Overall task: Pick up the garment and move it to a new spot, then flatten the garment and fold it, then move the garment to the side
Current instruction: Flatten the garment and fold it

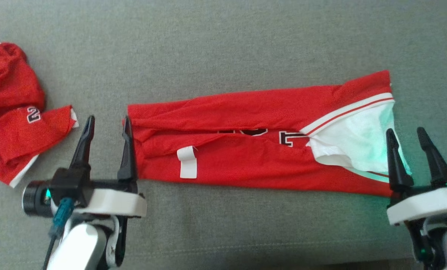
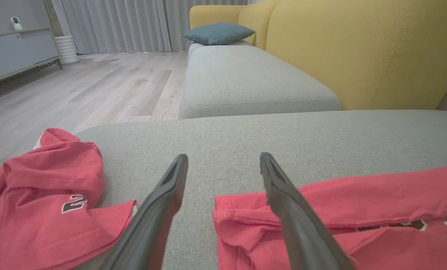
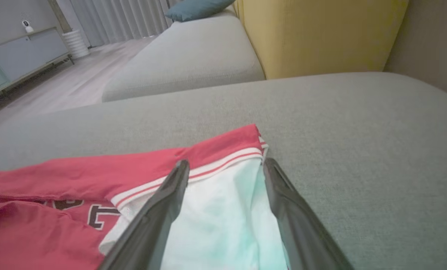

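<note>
The garment (image 1: 245,150), a red jersey with white trim and dark letters, lies folded into a long band across the grey cushion (image 1: 223,45). My left gripper (image 1: 107,122) stands open at its left end, right finger at the cloth's edge, nothing held. In the left wrist view that red edge (image 2: 320,210) lies under the right finger (image 2: 283,195). My right gripper (image 1: 407,133) is open at the white right end, over the cloth's edge. The right wrist view shows the white part (image 3: 223,210) between the fingers (image 3: 171,195).
A second red garment (image 1: 13,112) with a number on it lies crumpled at the cushion's left end, also seen as a red heap (image 2: 47,202). Beyond are another grey seat (image 2: 245,75), a yellow backrest (image 2: 358,48) and wooden floor (image 2: 77,86).
</note>
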`<state>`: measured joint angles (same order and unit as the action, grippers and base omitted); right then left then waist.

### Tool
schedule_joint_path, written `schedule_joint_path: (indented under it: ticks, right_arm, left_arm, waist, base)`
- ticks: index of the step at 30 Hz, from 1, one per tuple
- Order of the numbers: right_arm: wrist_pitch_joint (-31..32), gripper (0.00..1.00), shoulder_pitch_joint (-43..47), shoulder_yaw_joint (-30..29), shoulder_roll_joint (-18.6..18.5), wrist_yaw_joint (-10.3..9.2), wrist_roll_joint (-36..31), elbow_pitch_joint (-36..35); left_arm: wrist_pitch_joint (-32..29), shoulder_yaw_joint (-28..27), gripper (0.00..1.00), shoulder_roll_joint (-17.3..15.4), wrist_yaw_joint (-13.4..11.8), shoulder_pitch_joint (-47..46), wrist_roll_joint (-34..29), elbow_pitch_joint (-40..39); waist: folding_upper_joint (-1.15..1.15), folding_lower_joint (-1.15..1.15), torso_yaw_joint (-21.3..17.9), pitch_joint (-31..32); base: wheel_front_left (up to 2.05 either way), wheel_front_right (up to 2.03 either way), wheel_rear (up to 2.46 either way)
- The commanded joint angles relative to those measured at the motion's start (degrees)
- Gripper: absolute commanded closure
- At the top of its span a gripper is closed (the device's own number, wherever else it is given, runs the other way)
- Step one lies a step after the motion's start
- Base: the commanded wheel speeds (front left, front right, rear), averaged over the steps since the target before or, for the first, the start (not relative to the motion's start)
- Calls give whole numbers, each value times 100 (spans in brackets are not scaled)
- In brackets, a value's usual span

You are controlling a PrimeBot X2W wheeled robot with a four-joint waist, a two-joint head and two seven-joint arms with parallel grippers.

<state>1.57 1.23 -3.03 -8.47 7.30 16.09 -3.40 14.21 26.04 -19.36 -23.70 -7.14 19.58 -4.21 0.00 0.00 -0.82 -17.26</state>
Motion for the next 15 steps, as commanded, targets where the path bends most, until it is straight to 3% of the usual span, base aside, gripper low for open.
schedule_joint_path:
  ticks: [1,6,15]
  right_arm:
    - [14,0,-250,52,-200,19,61,-91]
    - [430,0,-502,-24,-364,19,240,407]
    - [1787,0,-724,83,-571,19,709,775]
  left_arm:
    - [50,-173,0,-59,1,-276,-86,-213]
    - [58,-133,0,-8,49,-457,-139,-199]
    - [70,-156,0,77,127,-642,-153,-57]
  waist:
    - [0,0,54,-134]
    - [0,0,112,-396]
    - [0,0,147,-556]
  base:
    - [0,0,0]
    - [0,0,0]
    - [0,0,0]
